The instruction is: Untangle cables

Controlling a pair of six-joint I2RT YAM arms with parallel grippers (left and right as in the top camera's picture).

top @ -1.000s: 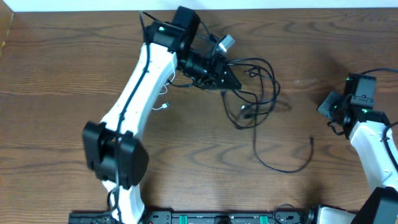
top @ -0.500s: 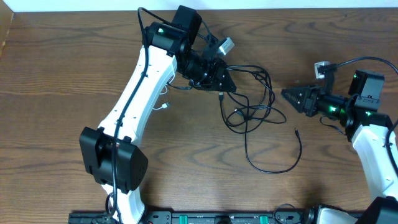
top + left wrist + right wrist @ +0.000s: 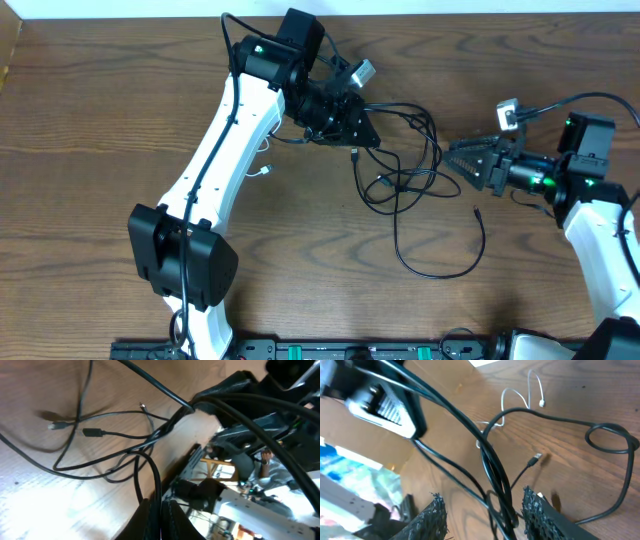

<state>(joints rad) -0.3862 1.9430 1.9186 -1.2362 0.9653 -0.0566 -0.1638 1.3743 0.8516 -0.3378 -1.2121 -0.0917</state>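
The left gripper (image 3: 357, 138) is clamped on one of the black cables (image 3: 405, 180) near the far edge of the table (image 3: 90, 120) — the strand runs in between its fingers (image 3: 149, 519). The right gripper (image 3: 458, 160) stands with jaws apart, pointing at the tangle just beside it; contact cannot be told — the white cable (image 3: 263, 170) lies apart, by the left arm (image 3: 230, 130)

A brown wooden table (image 3: 90, 130) with dark streaky grain fills the overhead frame, and a narrow white strip (image 3: 450, 7) runs along its top edge. In the right wrist view, a plain tan surface (image 3: 375, 447) lies at centre left, with a blurred blue-green patch (image 3: 350, 477) at lower left. In the left wrist view, a pale wooden frame (image 3: 220, 463) stands right of centre.
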